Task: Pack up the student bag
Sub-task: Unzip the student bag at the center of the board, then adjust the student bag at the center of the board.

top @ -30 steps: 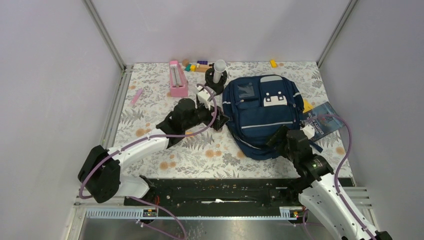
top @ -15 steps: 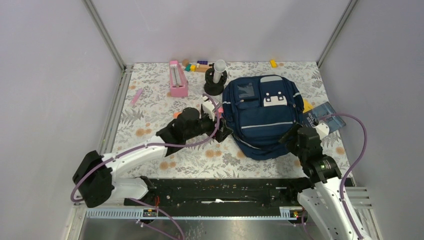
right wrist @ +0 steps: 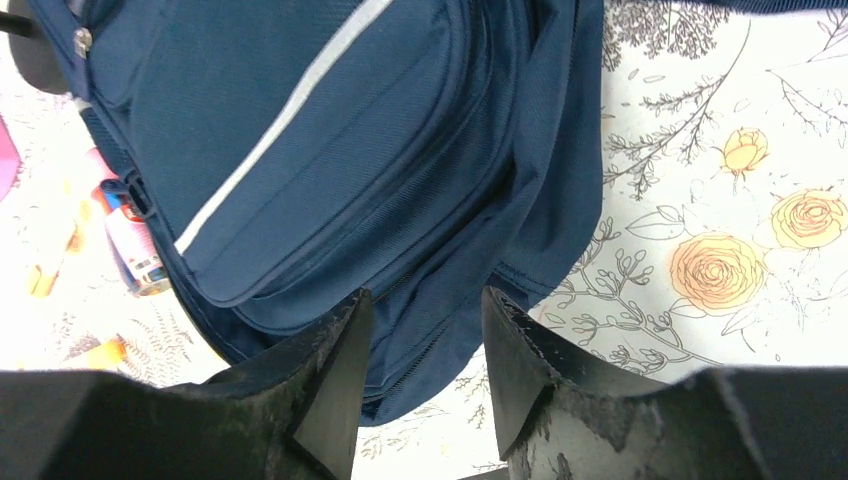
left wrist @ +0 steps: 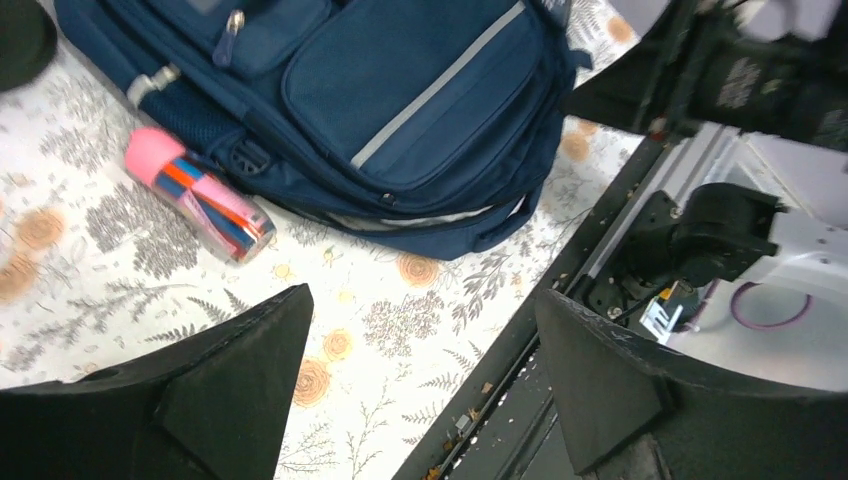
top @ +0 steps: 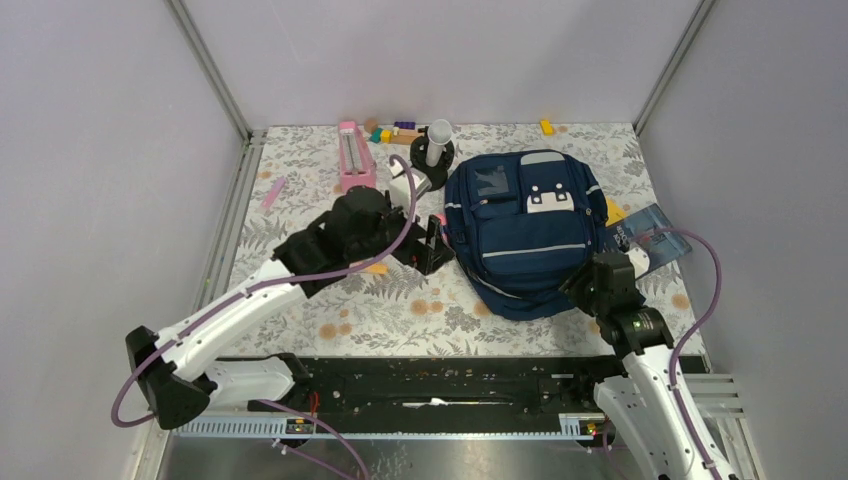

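**Now the right tool closes in on the bag's near hem**

The large navy blue fabric backpack with pale front patches and a thin light stripe (top: 525, 235) lies flat, front up, on the right half of the floral-printed surface (top: 440, 312). Its top points to the far edge. It has not shifted over the last second, and every zip in view looks shut.

The arms are what changed. The right tool (right wrist: 420, 305) has slid along to the bag's near-right corner, and its fingers have come in from a wide spread to about halfway. They stand astride the folded bottom hem, with navy cloth showing in the gap. I cannot tell whether they already nip the fabric or only hang over it.

The left tool (left wrist: 420, 310) has drawn back a little from the bag's left side while its arm has risen. It is spread wide with nothing between its fingers, over bare surface near the front edge. A clear tube of coloured pens with a pink cap (left wrist: 195, 200) lies against the bag's left flank, just beyond that tool.

My reading is that packing proper has not begun. The right arm seems to be taking hold to steady or turn the bag, which would need opening before the pen tube can go in.
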`<state>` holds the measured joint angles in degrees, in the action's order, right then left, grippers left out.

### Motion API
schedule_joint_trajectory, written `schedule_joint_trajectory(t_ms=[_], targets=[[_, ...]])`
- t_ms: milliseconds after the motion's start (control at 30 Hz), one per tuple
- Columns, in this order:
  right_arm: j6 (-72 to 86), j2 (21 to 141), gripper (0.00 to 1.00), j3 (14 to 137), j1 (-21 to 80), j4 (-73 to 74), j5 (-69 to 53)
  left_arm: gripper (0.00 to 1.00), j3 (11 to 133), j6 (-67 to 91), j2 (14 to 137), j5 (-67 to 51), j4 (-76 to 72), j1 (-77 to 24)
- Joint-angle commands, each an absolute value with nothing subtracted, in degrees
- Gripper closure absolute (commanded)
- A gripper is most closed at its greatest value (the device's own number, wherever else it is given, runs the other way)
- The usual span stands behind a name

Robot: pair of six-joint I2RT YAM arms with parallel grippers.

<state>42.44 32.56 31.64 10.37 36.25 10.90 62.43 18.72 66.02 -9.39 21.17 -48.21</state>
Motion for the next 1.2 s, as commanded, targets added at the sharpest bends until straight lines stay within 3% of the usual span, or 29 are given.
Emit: schedule_joint_trajectory(t_ms=[0,100,267,600,833,1000,1167], targets=[[43.1,33.4,0.49,30.1,10.1,34.6,11.8,0.13,73.0,13.6,66.4,-11.0,32.1,-48.3],[42.3,34.3,0.49,30.5,10.1,34.3,13.3,0.12,77.3,10.3,67.7,-9.7,33.5,-48.3],[37.6,37.4,0.36,35.0,6.8,36.4,19.2,0.12,79.2,5.7,69.2,-3.8,33.2,-48.2],[33.9,46.6,0.24,40.6,-10.9,30.4,9.9,0.12,70.6,1.4,66.6,-0.6,29.3,-48.1],[35.9,60.9,0.0,45.3,-18.8,26.6,13.5,0.11,69.1,2.4,66.3,-0.7,29.9,-48.1],[38.7,68.0,0.0,42.6,-29.5,20.0,-1.9,0.11,69.5,3.2,67.0,-0.9,30.7,-48.1],[39.9,69.8,0.0,40.2,-31.8,17.9,-1.7,0.1,69.6,3.3,66.9,-1.3,30.8,-48.1]])
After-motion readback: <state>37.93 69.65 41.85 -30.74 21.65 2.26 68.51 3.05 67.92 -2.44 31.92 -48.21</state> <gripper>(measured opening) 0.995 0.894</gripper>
